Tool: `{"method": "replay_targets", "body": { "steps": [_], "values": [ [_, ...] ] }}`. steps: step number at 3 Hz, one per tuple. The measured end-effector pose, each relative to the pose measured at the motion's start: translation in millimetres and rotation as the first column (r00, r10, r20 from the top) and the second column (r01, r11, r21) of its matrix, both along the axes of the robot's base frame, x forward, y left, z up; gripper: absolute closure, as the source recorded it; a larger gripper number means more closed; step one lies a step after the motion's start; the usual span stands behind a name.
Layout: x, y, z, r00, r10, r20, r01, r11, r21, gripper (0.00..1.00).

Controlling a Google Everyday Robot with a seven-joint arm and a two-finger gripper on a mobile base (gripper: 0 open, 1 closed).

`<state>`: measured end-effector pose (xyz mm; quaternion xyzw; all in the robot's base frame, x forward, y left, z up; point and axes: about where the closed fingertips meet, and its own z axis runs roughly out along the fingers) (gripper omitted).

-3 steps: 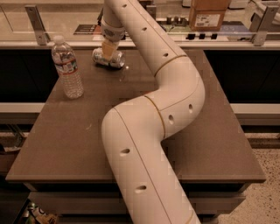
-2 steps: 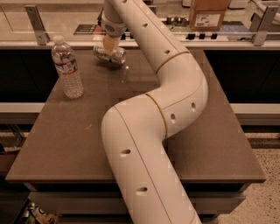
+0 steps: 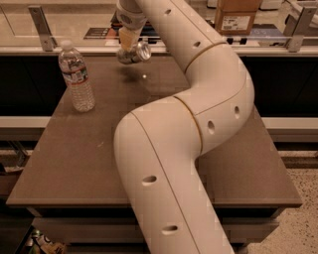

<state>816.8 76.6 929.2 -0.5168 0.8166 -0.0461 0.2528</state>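
Observation:
My white arm (image 3: 198,99) reaches from the near side across the brown table (image 3: 69,163) to its far edge. At the arm's end, the gripper (image 3: 130,49) is shut on a small silver can (image 3: 140,51), which lies sideways with its round end facing right. The can hangs a little above the tabletop, with its shadow (image 3: 133,74) on the surface below. A clear plastic water bottle (image 3: 76,77) with a white cap stands upright on the table, to the left of the gripper and apart from it.
Behind the table runs a counter with metal posts (image 3: 39,22) and a glass rail. A cardboard box (image 3: 237,15) sits on that counter at the back right. Speckled floor (image 3: 303,193) shows to the right of the table.
The gripper has risen from the tabletop with the can in it and shifted slightly right. The bottle has not moved.

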Motion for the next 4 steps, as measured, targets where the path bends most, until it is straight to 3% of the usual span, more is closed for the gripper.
{"method": "replay_targets", "body": {
  "steps": [1, 2, 3, 4],
  "values": [
    [-11, -2, 44, 0.9943, 0.009, 0.107, -0.017, 0.997, 0.073, 1.00],
    [-35, -4, 96, 0.9703, 0.029, 0.240, -0.072, 0.983, 0.171, 1.00],
    [-50, 21, 104, 0.9561, 0.068, 0.285, -0.131, 0.969, 0.209, 0.81],
    [-50, 21, 104, 0.9566, 0.068, 0.283, -0.131, 0.969, 0.208, 0.59]
  ]
}}
